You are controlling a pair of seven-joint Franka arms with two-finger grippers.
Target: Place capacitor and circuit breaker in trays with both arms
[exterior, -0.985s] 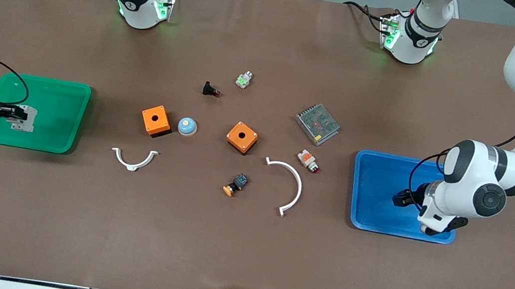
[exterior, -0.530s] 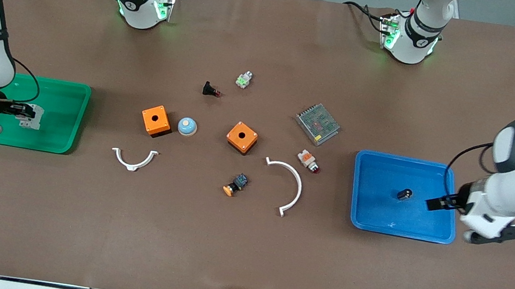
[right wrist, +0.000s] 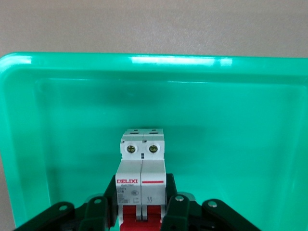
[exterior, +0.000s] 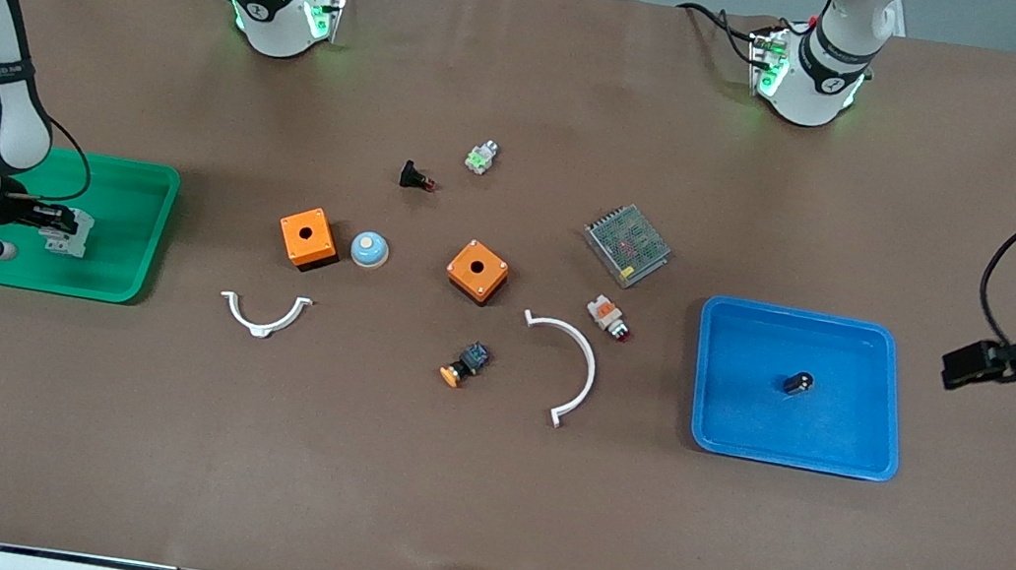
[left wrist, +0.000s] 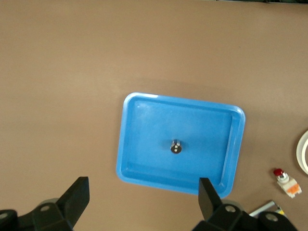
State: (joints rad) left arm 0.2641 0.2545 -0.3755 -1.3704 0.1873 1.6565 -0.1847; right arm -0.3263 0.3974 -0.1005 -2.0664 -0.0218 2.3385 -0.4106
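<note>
Blue plastic tray (exterior: 890, 398) holds the tiny black capacitor (exterior: 799, 381) near its centre; left pincer (left wrist: 142, 197), spread, hangs at three o'clock. Right pincer (right wrist: 142, 207) pinches the white-grey circuit breaker (exterior: 74, 232) in the green tray (exterior: 149, 225); release should follow once it sits flat.

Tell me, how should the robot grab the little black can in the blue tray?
Probably from straight above, with the fingers closing across the round sides of the capacitor. It lies tipped over near the middle of the blue tray, its silvery end showing, with bare floor all around and the walls well away. The open left gripper is up over the table beside the tray.
</note>
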